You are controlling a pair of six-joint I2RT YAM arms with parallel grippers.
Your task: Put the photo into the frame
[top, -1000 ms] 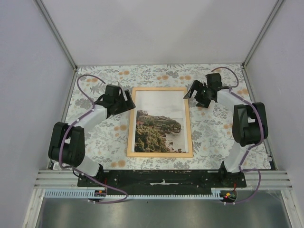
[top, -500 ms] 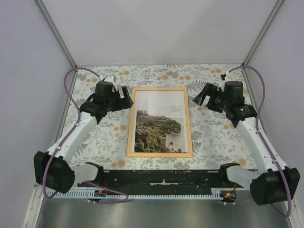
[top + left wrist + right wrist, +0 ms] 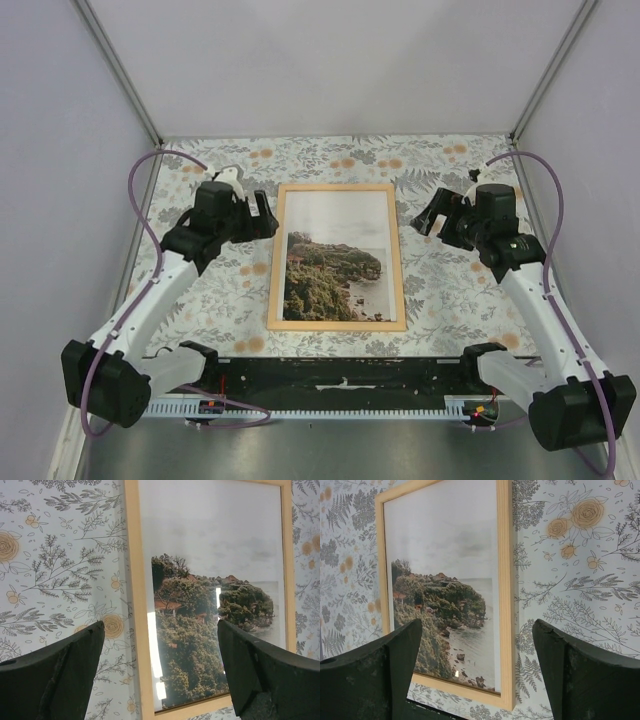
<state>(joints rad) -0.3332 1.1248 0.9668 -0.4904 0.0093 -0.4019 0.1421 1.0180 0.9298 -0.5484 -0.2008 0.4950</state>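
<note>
Pale grey walls and aluminium corner posts enclose a table spread with a floral cloth (image 3: 440, 290), grey ferns and orange blossoms on white. From above, both white arms angle inward from the near edge with purple cables looping behind them.

The frame (image 3: 275, 260) lies flat at the middle of the cloth, a thin rectangle of light natural wood. Inside it sits the photo (image 3: 335, 270), picture side up, with pale sky on the far half and a dark green wooded headland with sea nearer the arms.

The left gripper (image 3: 264, 213) hovers just beside the frame's far left corner. The right gripper (image 3: 427, 213) is off the far right corner, apart from the wood. Both stand wide open and empty.

Only the left wrist view shows bright glare streaks on the glossy surface, between its matte black fingers (image 3: 75, 670). Only the right wrist view shows the moulding's raised thickness above the cloth.
</note>
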